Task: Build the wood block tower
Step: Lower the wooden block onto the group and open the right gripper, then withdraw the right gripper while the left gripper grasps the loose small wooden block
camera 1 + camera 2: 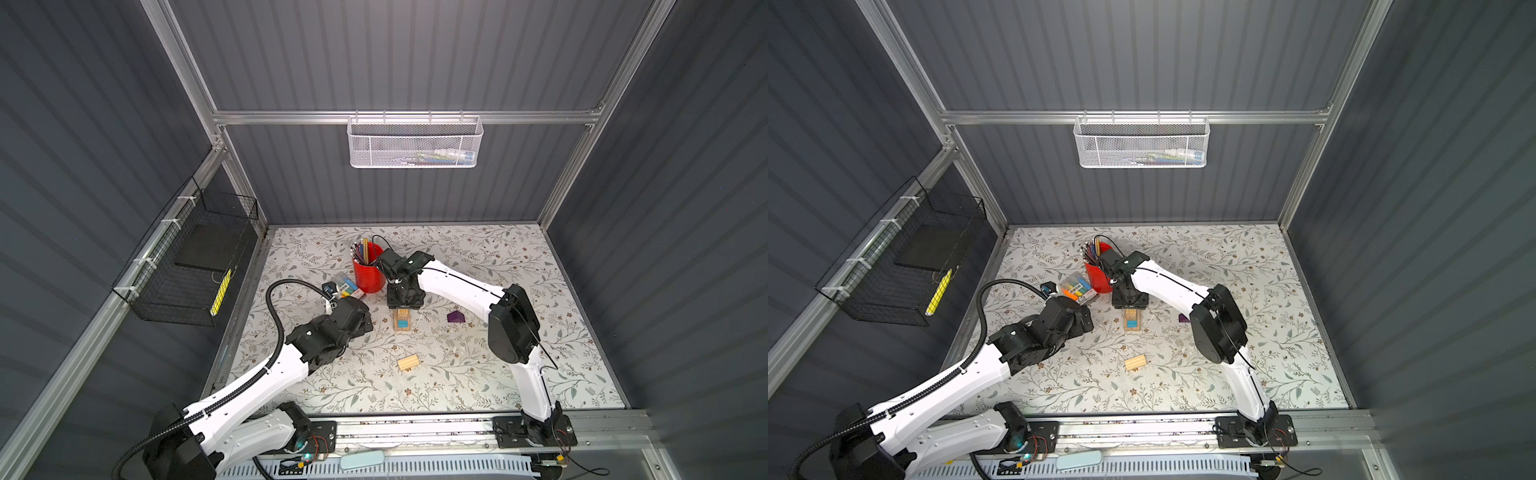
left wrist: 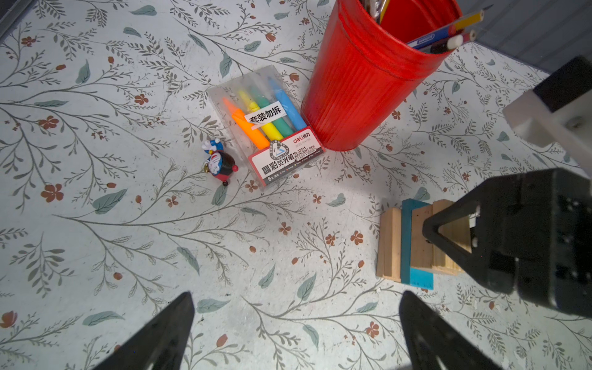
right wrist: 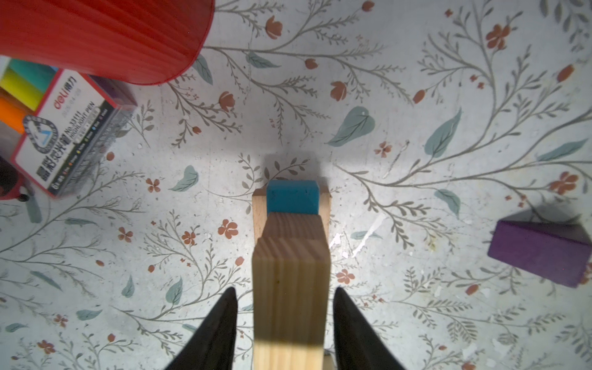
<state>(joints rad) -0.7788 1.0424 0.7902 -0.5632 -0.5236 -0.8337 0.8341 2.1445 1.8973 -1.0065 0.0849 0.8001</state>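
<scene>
Letting go of the top brick without nudging it is looking like the step in hand. On the floral table (image 1: 519,291) the tower (image 1: 402,321) is standing near the red cup (image 1: 368,270), and the right end effector (image 3: 285,298) is hanging directly over it. In the right wrist view its jaws are sitting part open on either side of the top tan brick (image 3: 290,288). A sliver of gap is showing at the tips, so they are appearing to clamp nothing. Doing this well is, in my judgement, calling for an even widening and a straight lift, since a dragging pad could be twisting the brick off the narrow stack and the blue block (image 3: 293,197) lower in it. The purple block (image 1: 456,317) is waiting on the table beside the tower, apart from it, and a loose tan piece (image 1: 408,363) is lying nearer the robot's base. The left end effector (image 2: 298,336) is hovering fully open and empty, off to the side. Among the containers, the black wire basket (image 1: 187,266) on the left wall is holding a dark flat slab and a yellow item. The white mesh basket (image 1: 415,143) on the back rail is holding things too blurred to name. The red cup is bristling with pencils (image 1: 361,249), and the clear marker pack (image 2: 266,125) just beside it is showing orange, yellow, green and blue markers.
</scene>
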